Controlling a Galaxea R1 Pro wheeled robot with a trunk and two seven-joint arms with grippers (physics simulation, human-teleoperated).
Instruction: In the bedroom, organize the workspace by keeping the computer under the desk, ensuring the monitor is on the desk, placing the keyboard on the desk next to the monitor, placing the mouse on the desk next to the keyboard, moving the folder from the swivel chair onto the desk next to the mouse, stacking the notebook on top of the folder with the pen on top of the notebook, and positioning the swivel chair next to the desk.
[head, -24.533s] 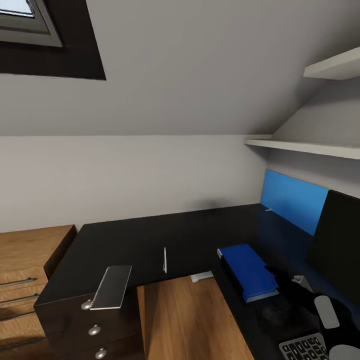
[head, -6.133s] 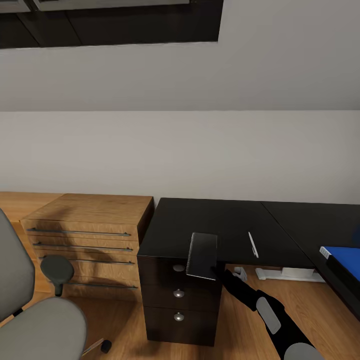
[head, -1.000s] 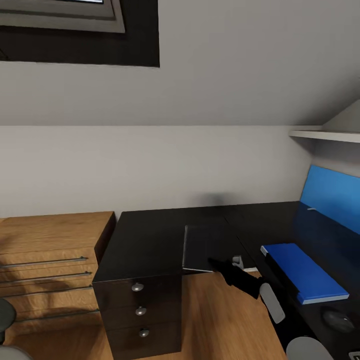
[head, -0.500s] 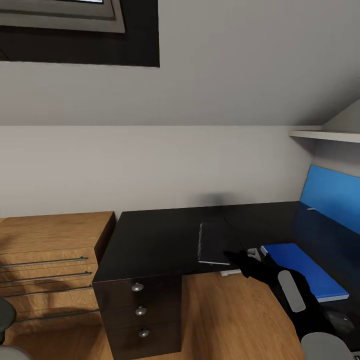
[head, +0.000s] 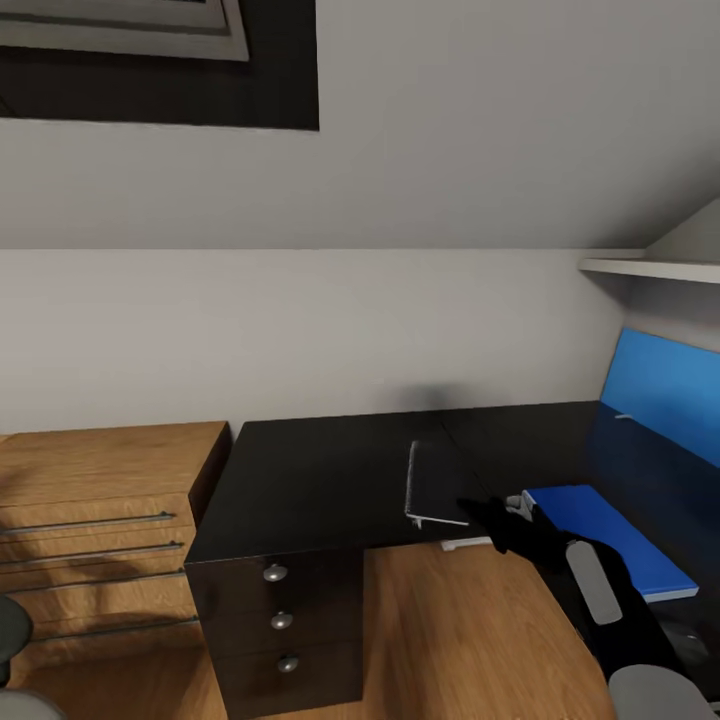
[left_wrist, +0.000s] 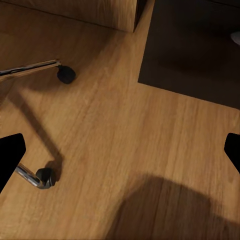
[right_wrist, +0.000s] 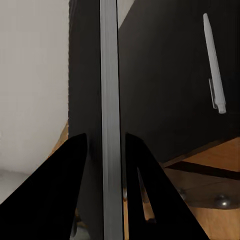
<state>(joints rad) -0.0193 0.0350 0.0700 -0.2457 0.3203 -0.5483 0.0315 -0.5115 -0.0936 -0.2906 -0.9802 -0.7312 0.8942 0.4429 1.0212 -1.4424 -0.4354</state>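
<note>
Right gripper (head: 478, 512) pinches the notebook (head: 432, 484) by its right edge, just above the desk (head: 320, 470) top, close to the inner corner where the two wings meet. In the right wrist view the notebook (right_wrist: 110, 125) shows edge-on, a pale grey strip running straight between the two black fingers (right_wrist: 65, 195), one finger on each face, pressed against it. In the head view it's a flat black rectangle w/ a pale wire spiral along the side toward the drawer unit, near edge showing a thin light line; seems lifted slightly off the top, can't tell for sure if it touches.

Pen (right_wrist: 214, 62): thin silver-white stick w/ a clip, lying flat on the desk beside the notebook, apart from it.

Folder (head: 612, 535): bright blue, flat on the desk's right wing, just beyond the right gripper, partly behind the right arm.

Left gripper (left_wrist: 120, 150): fingers spread wide at the frame sides, nothing between them, over wood floor (left_wrist: 125, 135). Swivel chair (left_wrist: 45, 125) chrome legs and castors on the floor there.
</note>
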